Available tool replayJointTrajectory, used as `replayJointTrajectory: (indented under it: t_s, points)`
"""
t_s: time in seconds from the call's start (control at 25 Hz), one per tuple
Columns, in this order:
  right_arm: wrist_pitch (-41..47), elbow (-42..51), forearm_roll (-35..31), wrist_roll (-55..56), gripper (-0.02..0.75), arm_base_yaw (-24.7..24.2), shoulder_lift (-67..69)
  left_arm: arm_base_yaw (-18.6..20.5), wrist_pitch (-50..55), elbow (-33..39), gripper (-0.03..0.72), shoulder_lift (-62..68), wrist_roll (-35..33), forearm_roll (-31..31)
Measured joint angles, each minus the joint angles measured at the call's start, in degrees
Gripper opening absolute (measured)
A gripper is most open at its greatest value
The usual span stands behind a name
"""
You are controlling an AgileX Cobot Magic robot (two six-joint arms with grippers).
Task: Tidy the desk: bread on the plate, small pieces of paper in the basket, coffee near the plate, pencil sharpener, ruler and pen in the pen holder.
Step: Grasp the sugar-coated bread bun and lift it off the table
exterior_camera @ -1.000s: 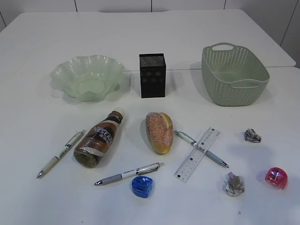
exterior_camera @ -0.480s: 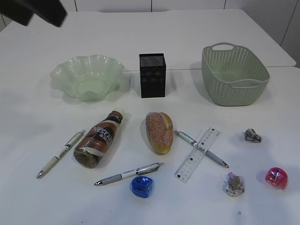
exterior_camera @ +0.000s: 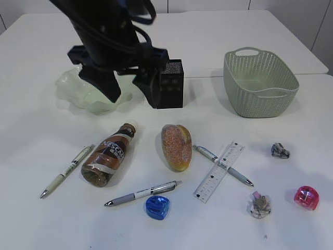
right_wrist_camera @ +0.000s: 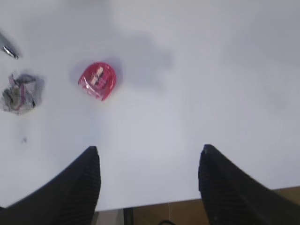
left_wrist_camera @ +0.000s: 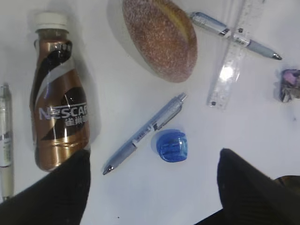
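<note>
The left gripper (exterior_camera: 130, 88) hangs with jaws spread wide and empty above the table's far-left part, in front of the green plate (exterior_camera: 70, 88); the coffee bottle (exterior_camera: 108, 154) and bread (exterior_camera: 177, 146) lie nearer the camera, well below it. Its wrist view shows the blue sharpener (left_wrist_camera: 171, 145) beside a pen (left_wrist_camera: 145, 133), the ruler (left_wrist_camera: 234, 56) crossed by another pen. The right gripper (right_wrist_camera: 147, 180), unseen from outside, also gapes empty over bare table, near the pink sharpener (right_wrist_camera: 97, 80) and a paper scrap (right_wrist_camera: 18, 93); the black pen holder (exterior_camera: 170, 83) and basket (exterior_camera: 260, 83) show nothing inside.
</note>
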State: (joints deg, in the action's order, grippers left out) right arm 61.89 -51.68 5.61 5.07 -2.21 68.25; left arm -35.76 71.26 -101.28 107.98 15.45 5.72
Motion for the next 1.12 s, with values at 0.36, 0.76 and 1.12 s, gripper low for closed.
replayJointTrajectory:
  t_s: [0.36, 0.76, 1.12]
  points:
    - [-5.4, 0.0, 0.2, 1.3, 0.512, 0.0, 0.9, 0.0, -0.4, -0.9, 0.6, 6.0, 2.1, 1.3]
    - [-7.2, 0.0, 0.1, 0.1, 0.512, 0.0, 5.0, 0.0, -0.6, -13.4, 0.601, 15.8, 4.2, 3.0]
    - [-8.5, 0.0, -0.3, -1.7, 0.512, 0.0, 5.1, 0.0, -0.5, -16.5, 0.601, 22.7, 4.7, 3.0]
